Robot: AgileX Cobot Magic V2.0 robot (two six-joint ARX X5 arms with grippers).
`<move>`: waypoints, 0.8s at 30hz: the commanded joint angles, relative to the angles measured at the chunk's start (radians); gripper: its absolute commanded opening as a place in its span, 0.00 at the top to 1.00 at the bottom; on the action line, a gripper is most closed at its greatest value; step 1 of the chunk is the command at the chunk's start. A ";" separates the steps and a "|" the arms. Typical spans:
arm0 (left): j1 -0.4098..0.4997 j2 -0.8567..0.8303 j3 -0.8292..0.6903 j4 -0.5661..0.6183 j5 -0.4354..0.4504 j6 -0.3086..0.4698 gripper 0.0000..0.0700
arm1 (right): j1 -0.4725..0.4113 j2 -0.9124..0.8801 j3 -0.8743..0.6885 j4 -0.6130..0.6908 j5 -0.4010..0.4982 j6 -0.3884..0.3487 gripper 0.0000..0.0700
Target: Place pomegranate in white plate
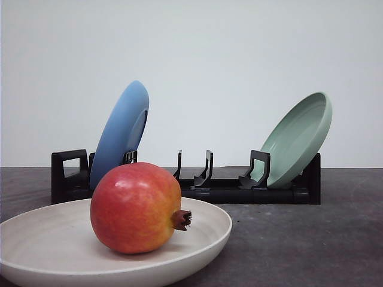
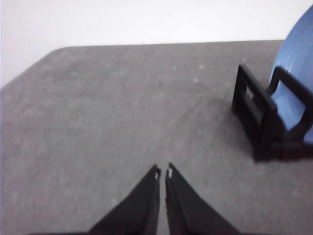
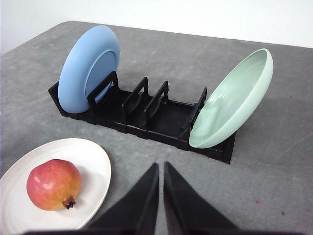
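Front view: the pomegranate (image 1: pixel 136 207) lies on its side in the white plate (image 1: pixel 36 239), crown tip toward the right. Behind them, on the grey table (image 1: pixel 299 245), a black rack (image 1: pixel 197 185) holds a blue plate (image 1: pixel 119 131) at its left end and a green plate (image 1: pixel 297 139) at its right end, both leaning; the slots between are unfilled.

Left wrist view: the left gripper (image 2: pixel 163 172) hangs over bare table with its fingertips nearly touching, holding nothing. One end of the rack (image 2: pixel 259 122) with the blue plate (image 2: pixel 293 73) lies near it.

Right wrist view: the right gripper (image 3: pixel 161 165) has its fingers drawn together, empty, just in front of the rack (image 3: pixel 146 117). The pomegranate (image 3: pixel 54 184) rests in the white plate (image 3: pixel 93 166) beside the gripper, apart from it. Blue plate (image 3: pixel 85 68) and green plate (image 3: pixel 230 105) stand in the rack.
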 commanded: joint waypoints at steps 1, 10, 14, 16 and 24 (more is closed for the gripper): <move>0.000 -0.002 -0.018 0.008 0.000 0.008 1.00 | 0.007 0.003 0.008 0.010 0.004 0.010 0.98; 0.000 -0.002 -0.019 0.010 0.003 0.033 1.00 | 0.007 0.003 0.008 0.011 0.004 0.010 0.98; 0.000 -0.002 -0.019 0.009 0.006 0.033 1.00 | 0.007 0.003 0.008 0.011 0.004 0.010 0.98; 0.000 -0.002 -0.019 0.012 0.006 0.028 1.00 | 0.007 0.003 0.008 0.011 0.004 0.010 0.98; 0.000 -0.002 -0.019 0.014 0.006 0.027 1.00 | 0.007 0.003 0.008 0.011 0.004 0.010 0.98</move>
